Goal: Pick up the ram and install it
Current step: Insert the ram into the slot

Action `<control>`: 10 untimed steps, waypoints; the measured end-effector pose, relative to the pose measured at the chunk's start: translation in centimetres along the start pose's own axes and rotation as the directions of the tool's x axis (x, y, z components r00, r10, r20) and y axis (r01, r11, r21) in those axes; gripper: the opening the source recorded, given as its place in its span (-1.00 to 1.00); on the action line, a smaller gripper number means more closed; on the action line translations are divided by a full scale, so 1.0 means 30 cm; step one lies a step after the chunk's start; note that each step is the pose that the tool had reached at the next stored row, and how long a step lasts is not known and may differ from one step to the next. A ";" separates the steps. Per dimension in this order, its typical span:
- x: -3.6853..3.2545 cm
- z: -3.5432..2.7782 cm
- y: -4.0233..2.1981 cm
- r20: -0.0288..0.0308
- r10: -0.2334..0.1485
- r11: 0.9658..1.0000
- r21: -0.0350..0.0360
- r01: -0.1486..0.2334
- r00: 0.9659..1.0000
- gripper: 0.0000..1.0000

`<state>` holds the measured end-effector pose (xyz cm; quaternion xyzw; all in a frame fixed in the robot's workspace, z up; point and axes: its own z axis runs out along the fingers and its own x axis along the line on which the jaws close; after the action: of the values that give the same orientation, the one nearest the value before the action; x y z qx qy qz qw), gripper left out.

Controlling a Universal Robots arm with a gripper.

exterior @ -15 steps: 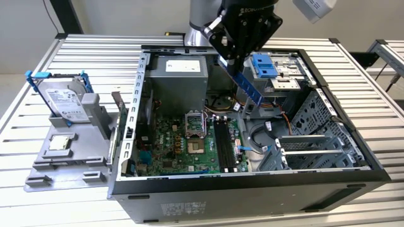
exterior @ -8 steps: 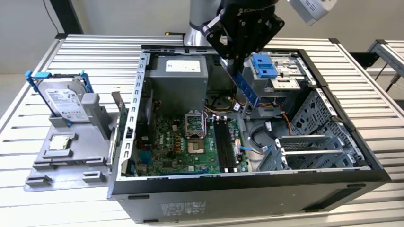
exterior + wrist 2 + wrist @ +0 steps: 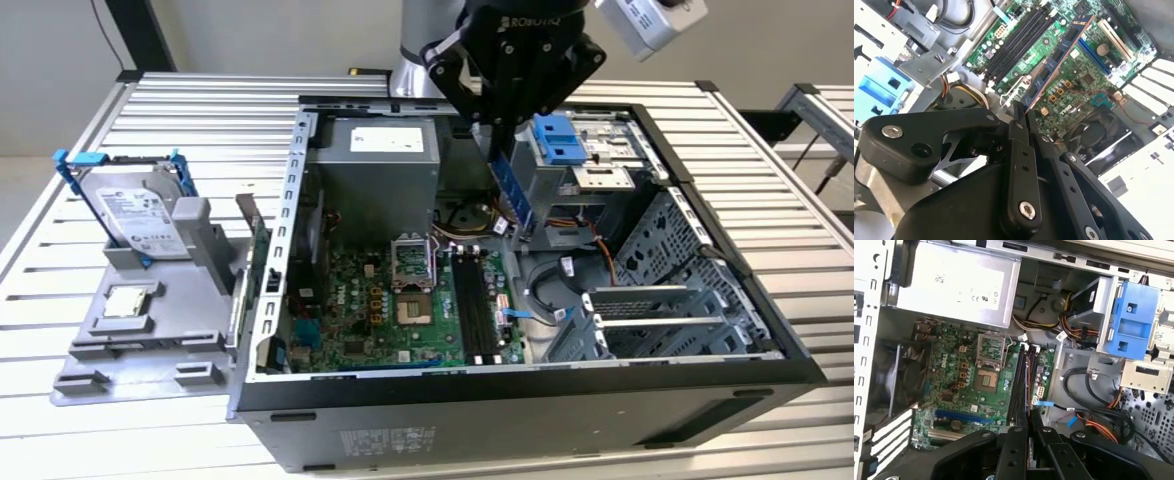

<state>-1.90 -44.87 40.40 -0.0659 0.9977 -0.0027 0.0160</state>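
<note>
My gripper [image 3: 498, 142] hangs over the open computer case [image 3: 534, 410] and is shut on the ram [image 3: 509, 195], a long blue-green stick hanging edge-down below the fingers. In the second wrist view the ram [image 3: 1056, 60] runs out from the closed fingertips [image 3: 1015, 124] over the motherboard. In the first wrist view I see the ram [image 3: 1027, 390] edge-on, in line with the black memory slots [image 3: 1020, 382]. The stick is above the slots [image 3: 470, 300] and apart from them.
A power supply [image 3: 380, 165] and a blue drive bracket [image 3: 558, 138] flank the gripper. Cables [image 3: 1094, 410] lie beside the slots, and the processor socket [image 3: 411, 270] is on the other side. On the exterior view's left, a hard drive [image 3: 134, 210] stands on a grey fixture [image 3: 147, 340].
</note>
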 end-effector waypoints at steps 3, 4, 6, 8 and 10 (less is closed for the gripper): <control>0.000 0.000 0.000 0.000 0.031 1.000 0.001 -0.031 1.000 -1.00; 0.000 0.000 0.000 0.000 0.033 0.999 0.001 -0.033 0.999 -1.00; 0.000 0.000 0.000 0.000 0.036 0.999 0.001 -0.036 0.999 -1.00; 0.000 0.000 0.000 0.000 0.040 0.999 0.001 -0.040 0.999 -1.00; 0.000 0.000 0.000 0.000 0.042 0.999 0.001 -0.042 0.999 -1.00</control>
<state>-1.90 -44.87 40.40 -0.0448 0.9989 -0.0031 0.0159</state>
